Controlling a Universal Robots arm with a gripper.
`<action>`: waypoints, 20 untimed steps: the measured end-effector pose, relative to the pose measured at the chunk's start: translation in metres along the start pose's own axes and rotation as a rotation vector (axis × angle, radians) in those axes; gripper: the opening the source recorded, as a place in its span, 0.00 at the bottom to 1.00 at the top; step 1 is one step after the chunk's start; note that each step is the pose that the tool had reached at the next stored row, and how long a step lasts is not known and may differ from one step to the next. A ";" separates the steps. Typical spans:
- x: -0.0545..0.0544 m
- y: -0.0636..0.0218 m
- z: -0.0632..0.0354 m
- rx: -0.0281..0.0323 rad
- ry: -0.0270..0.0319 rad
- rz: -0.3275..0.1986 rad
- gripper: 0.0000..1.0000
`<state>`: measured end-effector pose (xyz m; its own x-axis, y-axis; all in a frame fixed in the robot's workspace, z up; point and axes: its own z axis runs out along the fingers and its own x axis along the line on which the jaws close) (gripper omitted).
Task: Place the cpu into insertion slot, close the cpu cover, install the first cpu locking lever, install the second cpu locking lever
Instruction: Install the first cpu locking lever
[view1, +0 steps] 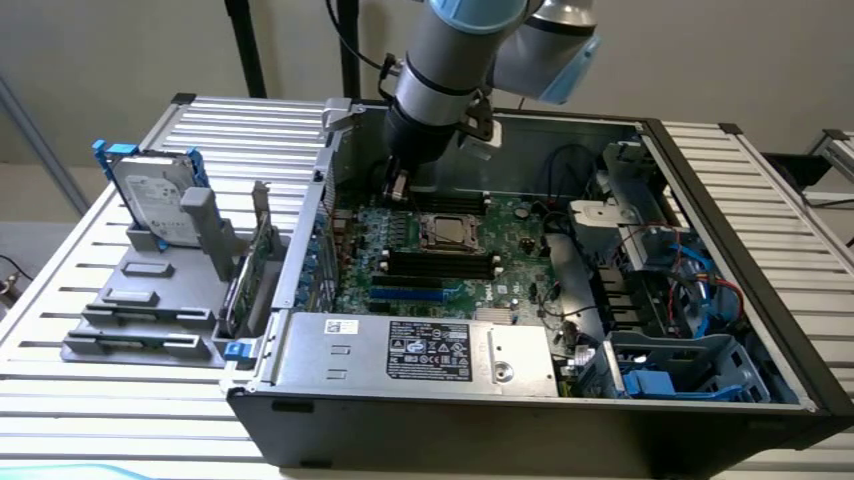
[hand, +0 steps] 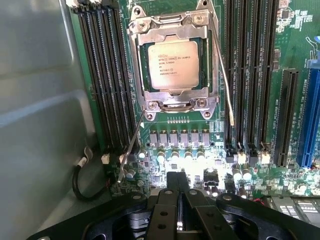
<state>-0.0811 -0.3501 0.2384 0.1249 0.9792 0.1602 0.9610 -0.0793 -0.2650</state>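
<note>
We see the cpu (hand: 173, 64) seated in the slot (hand: 202, 60), with the cover (hand: 172, 22) lying flat over it so that the chip's printed face shows through the window. Both levers stand unlatched. One lever (hand: 131, 147) angles away from a cover corner toward the tool, and the other lever (hand: 224, 75) runs along the cover's side with its tip swung out over the board. Black memory slots (hand: 102, 75) flank the socket on both sides.

The tool (hand: 178, 185) has its fingers pressed together and grips nothing. In the exterior view it hangs in the upper middle of the frame, inside the open case (view1: 747, 200), just to the exterior view's left of the socket and above the board. The case lies on the slatted counter (view1: 787, 300), and a hard drive (view1: 150, 195) stands in a grey rack at the frame's left.
</note>
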 end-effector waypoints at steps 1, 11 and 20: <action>0.000 -0.0007 -0.0008 0.0010 0.0052 0.000 0.11; 0.000 -0.0056 -0.0052 -0.0055 0.0605 0.060 0.11; 0.000 -0.0058 -0.0051 -0.0248 0.0986 0.177 0.11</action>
<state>-0.0854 -0.3504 0.2449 0.3147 0.9266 0.2058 0.9276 -0.2542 -0.2739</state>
